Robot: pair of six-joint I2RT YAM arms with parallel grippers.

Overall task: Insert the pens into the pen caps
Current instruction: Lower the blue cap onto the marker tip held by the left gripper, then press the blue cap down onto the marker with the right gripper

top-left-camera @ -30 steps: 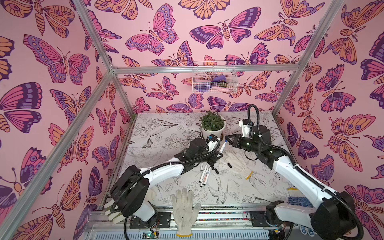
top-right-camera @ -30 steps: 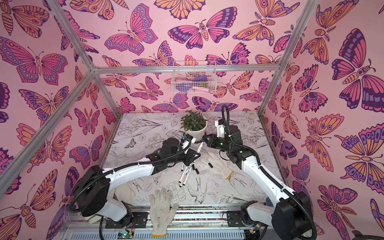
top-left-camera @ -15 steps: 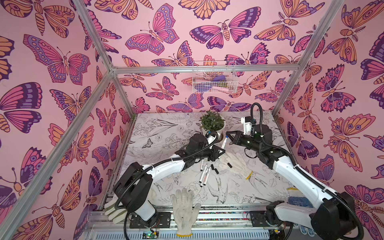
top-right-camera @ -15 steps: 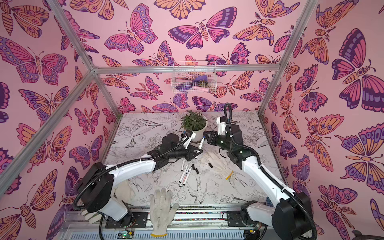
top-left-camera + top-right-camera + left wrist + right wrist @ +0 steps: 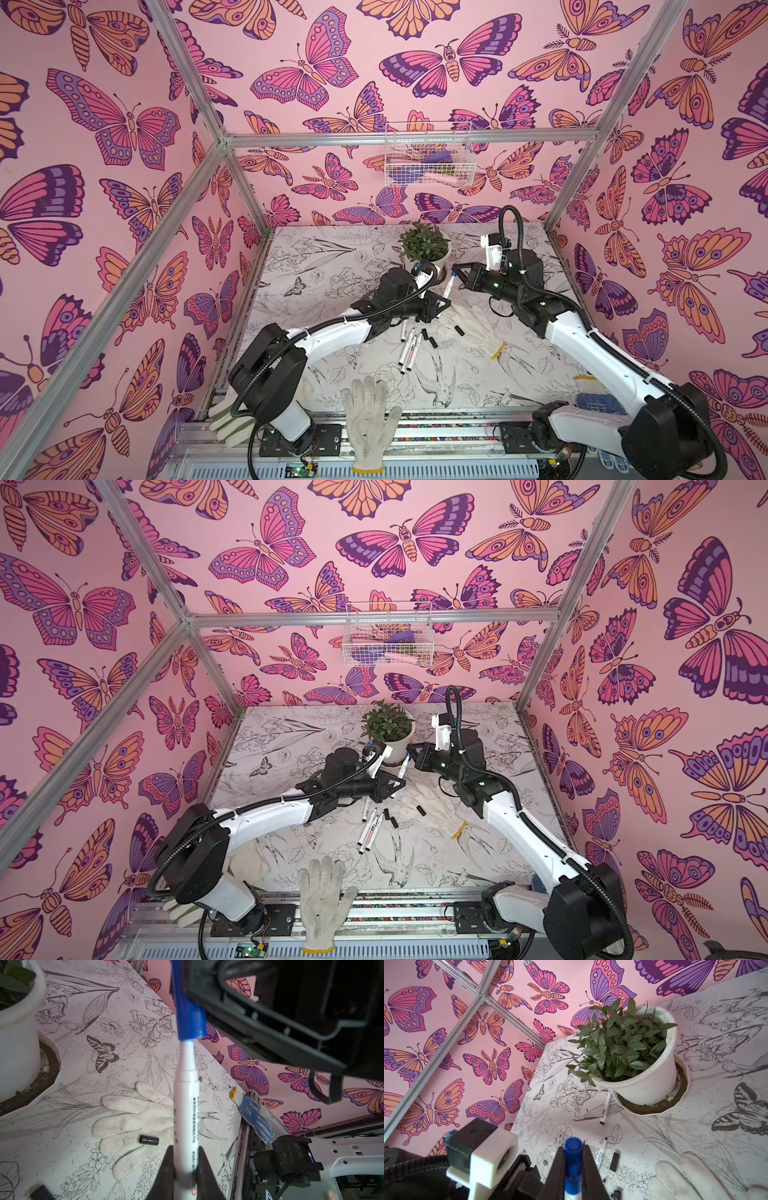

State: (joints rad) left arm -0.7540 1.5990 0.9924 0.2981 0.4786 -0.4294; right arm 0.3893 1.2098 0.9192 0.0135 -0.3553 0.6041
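Two grips: left fingers (image 5: 164, 1174) pinch a pen (image 5: 186, 1105), right fingers (image 5: 558, 1167) pinch its blue cap (image 5: 572, 1159); white pot (image 5: 650, 1084) holds a plant (image 5: 618, 1047).

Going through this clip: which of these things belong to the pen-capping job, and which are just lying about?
Job in hand:
- held pen in left gripper
- blue cap in right gripper
- loose pens
- black caps

Lying about:
- white gloves
- blue-dotted glove
- potted plant
- wire basket
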